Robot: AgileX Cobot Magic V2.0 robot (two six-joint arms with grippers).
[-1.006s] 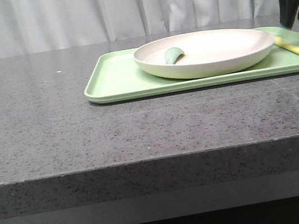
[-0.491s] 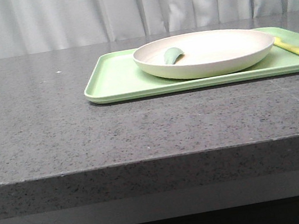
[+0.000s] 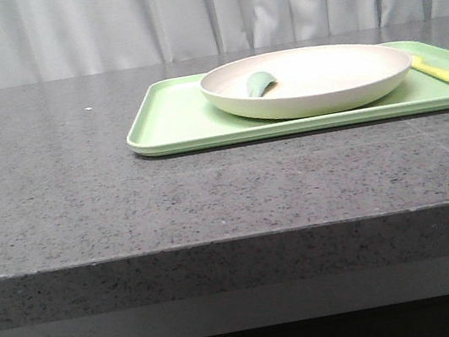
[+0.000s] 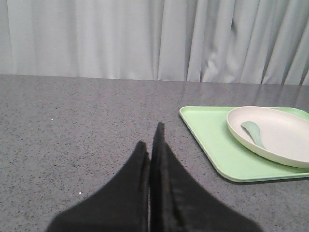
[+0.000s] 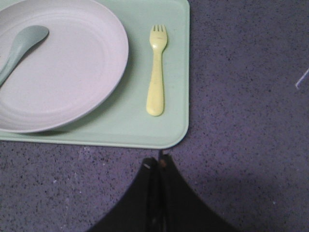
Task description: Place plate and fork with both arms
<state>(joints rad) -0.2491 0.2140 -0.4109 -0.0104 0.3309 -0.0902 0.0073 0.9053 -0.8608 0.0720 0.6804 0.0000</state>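
Note:
The cream-white plate [image 3: 309, 80] sits on the light green tray [image 3: 175, 125] at the back right of the counter; it also shows in the left wrist view [image 4: 280, 140] and the right wrist view [image 5: 67, 82]. The pale yellow fork [image 3: 446, 73] lies flat on the tray beside the plate's right side, also seen in the right wrist view [image 5: 156, 77]. My left gripper [image 4: 150, 137] is shut and empty over bare counter, left of the tray. My right gripper [image 5: 157, 162] is shut and empty, above the counter just off the tray's edge, short of the fork's handle. Neither gripper shows in the front view.
A muted green spoon [image 3: 259, 83] lies inside the plate, also visible in the wrist views [image 4: 253, 133] [image 5: 21, 46]. The dark speckled counter [image 3: 84, 199] has its front edge close to the camera. A grey curtain hangs behind the counter.
The right arm, seen one second ago at the front view's upper right above the fork, has left that view. Plate, fork and tray have not moved.

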